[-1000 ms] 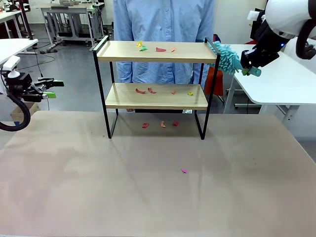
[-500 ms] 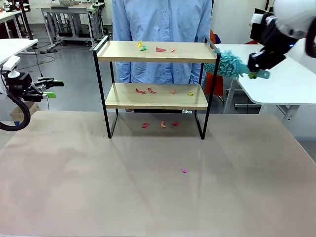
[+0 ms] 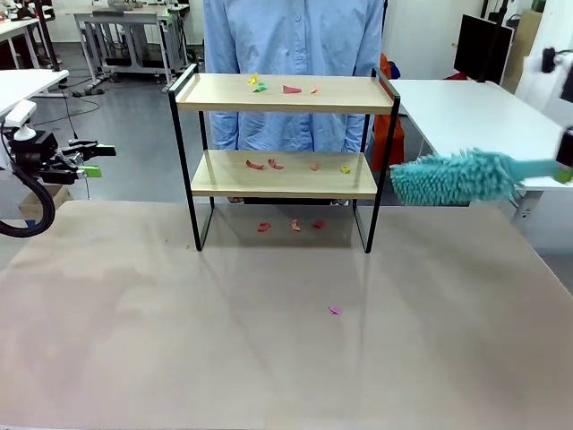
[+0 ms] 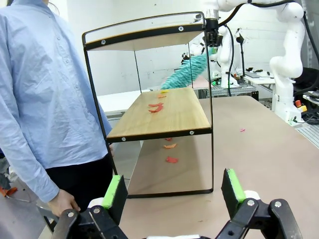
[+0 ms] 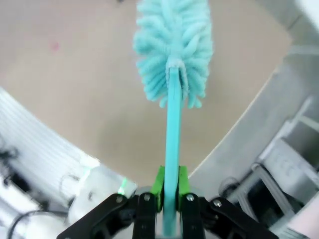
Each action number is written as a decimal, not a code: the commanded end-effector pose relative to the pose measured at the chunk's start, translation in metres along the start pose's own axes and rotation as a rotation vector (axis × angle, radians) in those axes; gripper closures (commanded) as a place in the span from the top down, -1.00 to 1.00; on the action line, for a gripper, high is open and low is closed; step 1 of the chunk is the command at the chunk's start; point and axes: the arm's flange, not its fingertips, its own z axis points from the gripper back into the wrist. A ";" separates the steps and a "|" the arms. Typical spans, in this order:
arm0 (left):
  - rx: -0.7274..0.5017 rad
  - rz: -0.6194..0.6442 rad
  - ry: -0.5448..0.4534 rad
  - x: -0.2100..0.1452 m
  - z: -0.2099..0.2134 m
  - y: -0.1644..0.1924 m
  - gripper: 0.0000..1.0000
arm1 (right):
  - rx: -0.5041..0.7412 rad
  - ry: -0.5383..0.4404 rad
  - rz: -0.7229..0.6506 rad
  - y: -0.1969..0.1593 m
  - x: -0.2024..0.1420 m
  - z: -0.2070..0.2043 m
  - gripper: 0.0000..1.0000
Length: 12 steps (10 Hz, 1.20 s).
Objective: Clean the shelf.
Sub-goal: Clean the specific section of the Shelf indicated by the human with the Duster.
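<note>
The shelf (image 3: 215, 91) stands at the far edge of the table (image 3: 179, 313), right in front of the person (image 3: 295, 36) (coloured scraps (image 3: 291, 90) lie on both boards and under it). Our right gripper (image 5: 169, 191) is clamped on the handle of a teal duster (image 3: 452, 176), whose head hangs level just right of the shelf, at about the lower board's height. Our left gripper (image 3: 97, 159) hovers with its fingers wide apart off the table's left.

The left end effector (image 4: 174, 185), jaws apart, faces the shelf (image 4: 164, 117), teal duster (image 4: 187, 74) beyond.

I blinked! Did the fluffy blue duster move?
Yes. The duster came nearer the front camera, staying at about the same height.
</note>
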 end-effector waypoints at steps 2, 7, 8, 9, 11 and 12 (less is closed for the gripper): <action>-0.005 -0.005 0.008 0.002 0.000 0.000 1.00 | 0.018 0.169 0.318 0.042 -0.020 -0.007 -0.74; -0.005 -0.005 0.008 0.002 0.000 0.000 1.00 | 0.105 0.195 0.717 0.096 0.003 -0.027 -0.74; -0.005 -0.005 0.008 0.002 0.000 0.000 1.00 | 0.104 0.184 0.733 0.096 0.007 -0.028 -0.74; -0.005 -0.005 0.008 0.002 0.000 0.000 1.00 | 0.130 0.180 0.700 0.090 0.014 -0.028 -0.74; -0.005 -0.005 0.008 0.002 0.000 0.000 1.00 | 0.101 0.210 0.698 0.106 0.005 -0.027 -0.74; -0.005 -0.005 0.008 0.002 0.000 0.000 1.00 | 0.101 0.210 0.698 0.106 0.005 -0.027 -0.74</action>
